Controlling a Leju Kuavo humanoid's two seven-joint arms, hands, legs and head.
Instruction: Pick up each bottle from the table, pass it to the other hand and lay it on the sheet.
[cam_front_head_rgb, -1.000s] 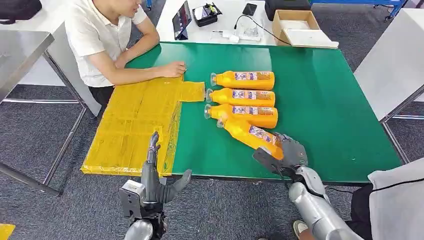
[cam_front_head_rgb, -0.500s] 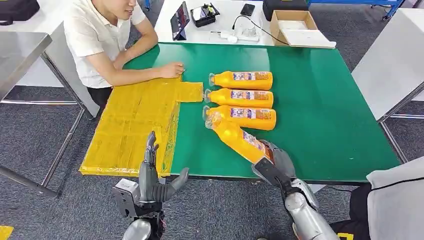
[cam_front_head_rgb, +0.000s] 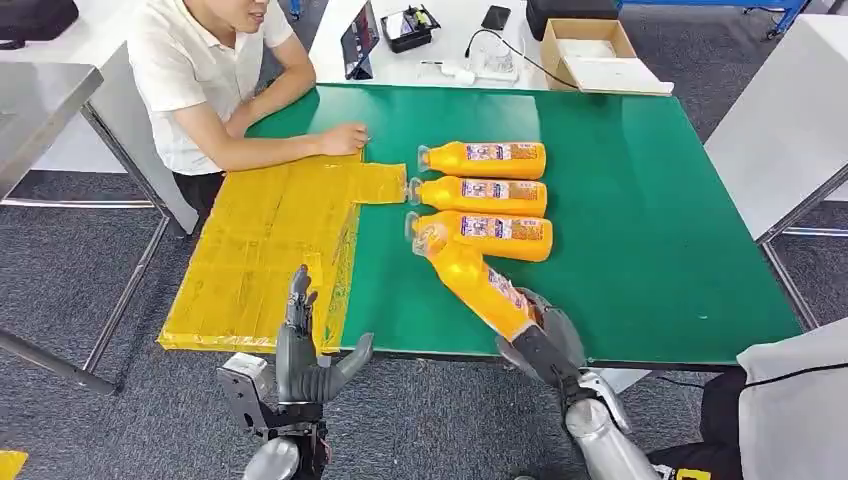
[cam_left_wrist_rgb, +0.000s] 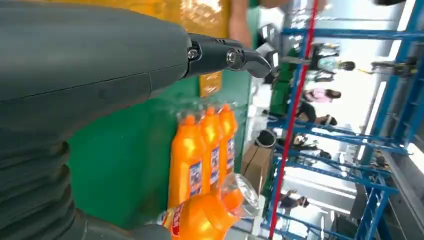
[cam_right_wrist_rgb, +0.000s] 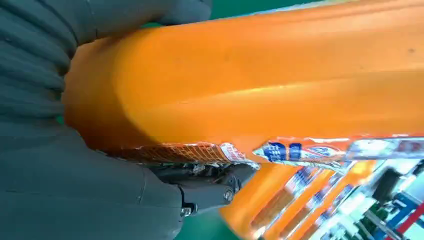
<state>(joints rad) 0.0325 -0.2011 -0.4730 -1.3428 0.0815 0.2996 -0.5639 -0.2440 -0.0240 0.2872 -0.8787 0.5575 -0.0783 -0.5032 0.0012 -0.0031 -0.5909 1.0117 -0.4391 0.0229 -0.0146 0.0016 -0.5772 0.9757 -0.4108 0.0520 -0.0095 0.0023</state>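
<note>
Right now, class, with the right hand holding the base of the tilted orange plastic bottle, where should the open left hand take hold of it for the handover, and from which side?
Probably the upper body just below the neck, approached from the yellow sheet's side. The right hand grips the tilted orange plastic bottle at its base, leaving that end free, pointing toward the necks of the other bottles.

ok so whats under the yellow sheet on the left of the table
The yellow sheet lies flat on the green table, which shows along its right edge. Its left part overhangs the table's side. Anything else beneath it is covered and cannot be seen.
</note>
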